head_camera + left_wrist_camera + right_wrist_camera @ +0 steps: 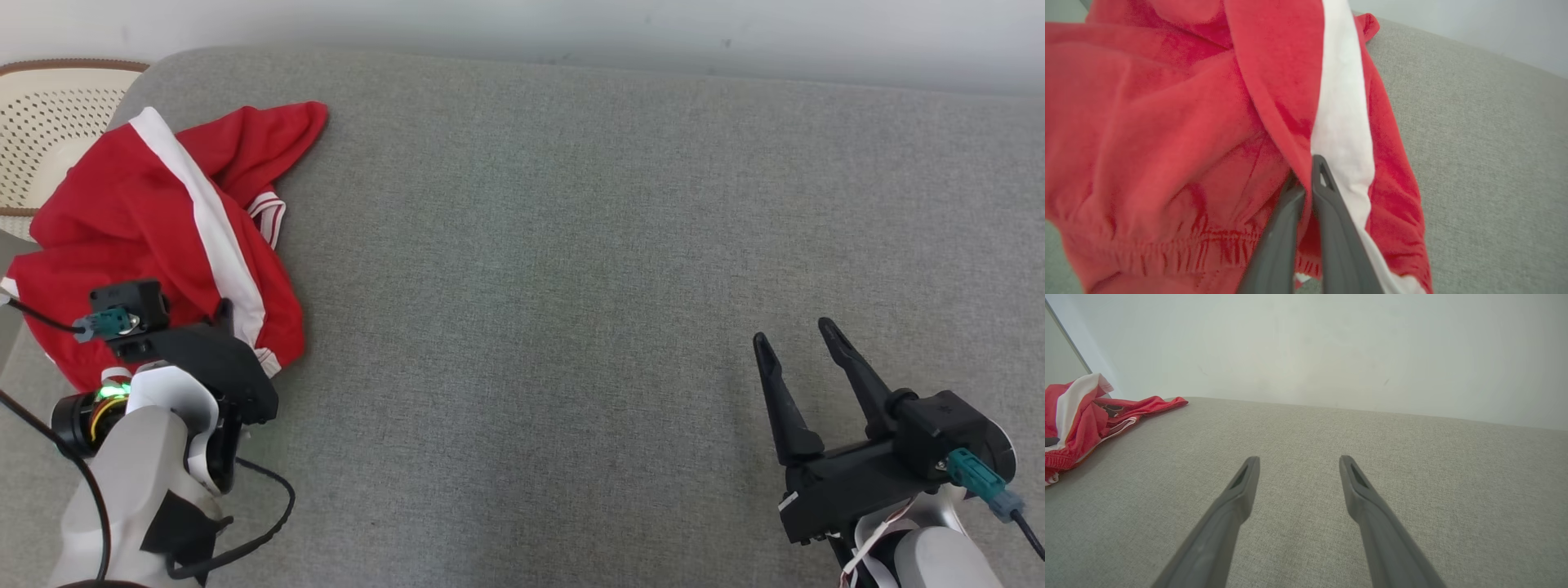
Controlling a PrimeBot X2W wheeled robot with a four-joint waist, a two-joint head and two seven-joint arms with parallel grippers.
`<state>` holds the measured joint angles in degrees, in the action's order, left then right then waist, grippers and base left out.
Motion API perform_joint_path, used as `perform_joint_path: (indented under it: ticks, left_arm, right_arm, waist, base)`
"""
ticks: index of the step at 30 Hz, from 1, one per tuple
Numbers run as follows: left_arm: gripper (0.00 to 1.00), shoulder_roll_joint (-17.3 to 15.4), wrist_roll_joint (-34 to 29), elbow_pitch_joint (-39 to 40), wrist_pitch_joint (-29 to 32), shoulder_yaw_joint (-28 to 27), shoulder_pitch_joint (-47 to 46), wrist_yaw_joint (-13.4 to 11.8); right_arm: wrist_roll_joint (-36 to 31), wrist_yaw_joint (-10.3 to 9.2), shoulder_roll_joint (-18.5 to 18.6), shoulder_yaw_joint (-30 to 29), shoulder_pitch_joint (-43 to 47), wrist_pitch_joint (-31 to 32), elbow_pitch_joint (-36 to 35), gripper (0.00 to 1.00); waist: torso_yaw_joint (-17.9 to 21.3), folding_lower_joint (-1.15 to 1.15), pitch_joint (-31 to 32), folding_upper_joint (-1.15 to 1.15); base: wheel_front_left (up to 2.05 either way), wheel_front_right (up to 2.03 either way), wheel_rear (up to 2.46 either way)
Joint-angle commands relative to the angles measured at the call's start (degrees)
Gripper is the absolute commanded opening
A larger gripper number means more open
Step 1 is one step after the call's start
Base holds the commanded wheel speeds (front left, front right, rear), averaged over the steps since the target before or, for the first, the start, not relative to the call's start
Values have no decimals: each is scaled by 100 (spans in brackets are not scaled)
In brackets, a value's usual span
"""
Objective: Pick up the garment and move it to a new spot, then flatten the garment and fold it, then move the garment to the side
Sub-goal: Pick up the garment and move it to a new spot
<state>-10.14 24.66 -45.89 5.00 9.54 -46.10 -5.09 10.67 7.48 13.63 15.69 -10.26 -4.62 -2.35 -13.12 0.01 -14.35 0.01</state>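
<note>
Left tool [1308,173] pinched closed on fold of red white-striped garment [1167,122]; right tool [1299,459] spread open over grey cushion [571,245], well apart.

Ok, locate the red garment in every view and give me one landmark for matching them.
Head view: garment at the upper left, bunched on the grey cushion.
Left wrist view: garment across the left and centre, close up, with the left tool pinching a fold.
Right wrist view: garment at the far left edge.
Shared landmark: its white stripe.
</note>
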Motion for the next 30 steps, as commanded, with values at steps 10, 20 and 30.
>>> perform_joint_path:
  ticks: [10, 20, 30]
  left_arm:
    - [0, 207, -229, 556, -1042, 285, 228, 118]
    - [0, 508, -375, 2529, -846, 1045, 1243, 204]
    - [0, 684, -273, 3899, -422, 2102, 1691, 259]
  right_arm:
    - [-8, 2, -60, -226, 154, -29, 28, 100]
    - [-84, 2, -161, -396, 276, -16, 16, 100]
    - [-112, 3, -195, -475, 147, -4, -9, 100]
  waist:
    - [-212, -1, 314, -1]
    - [-46, -1, 635, -1]
    - [801, -1, 596, -1]
  base:
    - [0, 0, 0]
    - [0, 0, 0]
    - [0, 0, 0]
